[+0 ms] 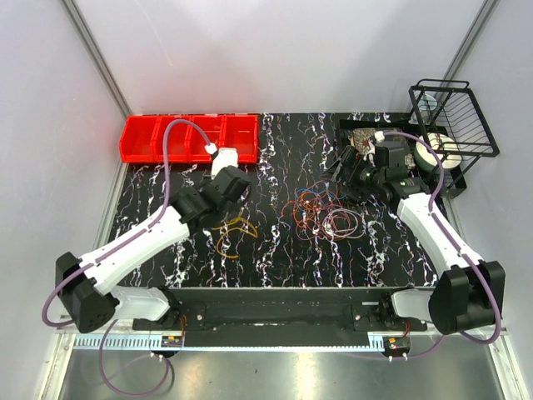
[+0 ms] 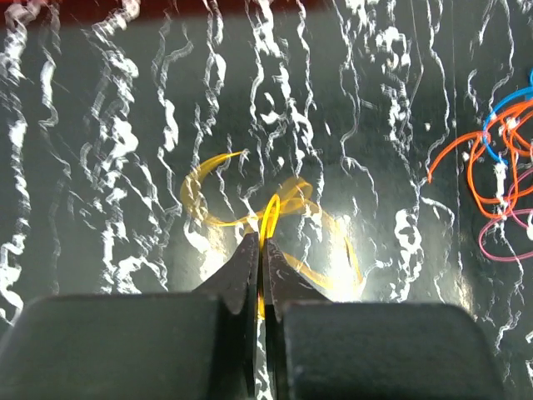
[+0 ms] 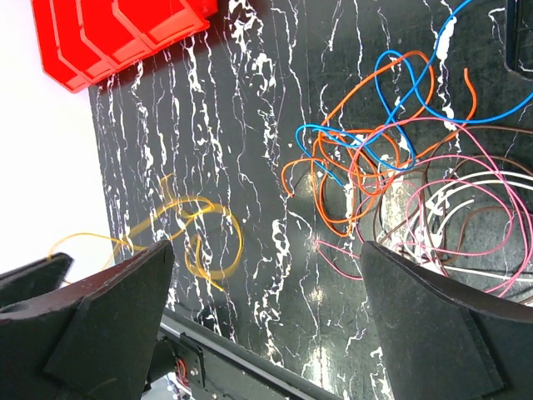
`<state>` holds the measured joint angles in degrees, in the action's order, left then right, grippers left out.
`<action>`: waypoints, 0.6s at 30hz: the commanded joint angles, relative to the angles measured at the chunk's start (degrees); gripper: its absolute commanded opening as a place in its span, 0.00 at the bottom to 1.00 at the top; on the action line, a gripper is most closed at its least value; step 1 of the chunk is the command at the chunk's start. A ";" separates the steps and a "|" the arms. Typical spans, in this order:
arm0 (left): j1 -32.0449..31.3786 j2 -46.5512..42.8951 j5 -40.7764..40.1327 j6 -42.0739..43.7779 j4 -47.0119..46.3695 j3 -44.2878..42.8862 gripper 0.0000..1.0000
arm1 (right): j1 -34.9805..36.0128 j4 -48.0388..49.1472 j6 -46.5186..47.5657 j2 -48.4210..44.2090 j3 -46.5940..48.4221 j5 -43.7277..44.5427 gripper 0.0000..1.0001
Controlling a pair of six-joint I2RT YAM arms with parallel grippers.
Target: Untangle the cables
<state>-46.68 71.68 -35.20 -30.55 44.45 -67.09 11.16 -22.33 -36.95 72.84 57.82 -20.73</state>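
Pulling one strand clear of the knot looked to be the step in hand: at the left of the overhead view the left tool (image 2: 260, 242) was pinched fully shut on a loop of the yellow cable (image 2: 272, 212), a thin glossy wire curled in loose bows over the worktop (image 1: 275, 150), well apart from the others. Right of it, near the centre of the frame, the rest of the cables (image 1: 325, 212) sat in one heap of overlapping rings in orange, blue, pink and white, all slim, springy-looking and smooth against the black, white-veined surface. Further right, the right tool (image 3: 266, 250) hung just beside that heap, at its upper right, with its jaws spread wide and nothing between them. By my reading, the next move called for setting the yellow wire down clear on the left, then closing the right tool on a single outer loop and drawing it sideways slowly so that its neighbours would not drag along.
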 commanded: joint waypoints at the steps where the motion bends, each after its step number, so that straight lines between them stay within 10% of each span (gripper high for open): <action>1: -0.08 1.88 4.35 -4.17 -4.45 0.82 0.00 | 0.44 2.46 -0.93 0.55 -0.52 -2.29 1.00; 6: -0.08 4.78 6.02 -6.71 -4.19 2.22 0.01 | 0.36 2.11 -0.49 0.11 -0.61 -2.30 1.00; 9: -0.17 4.35 5.15 -9.43 -2.79 4.07 0.25 | 0.36 1.94 -0.23 0.20 -0.69 -2.21 1.00; 10: -0.17 4.00 4.62 -10.23 -1.92 4.59 0.51 | 0.44 1.76 -0.14 0.29 -0.61 -2.30 1.00; 14: -0.35 0.14 3.03 -12.87 2.13 6.18 0.95 | 0.44 1.85 -0.14 0.99 -0.78 -2.38 1.00; 18: -1.05 -3.56 3.47 -12.27 1.44 8.64 0.99 | 0.44 2.55 -0.14 2.04 -0.96 -2.82 0.99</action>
<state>-47.00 73.34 -30.52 -41.45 45.95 -59.86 11.20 -22.09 -37.39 73.82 56.97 -22.13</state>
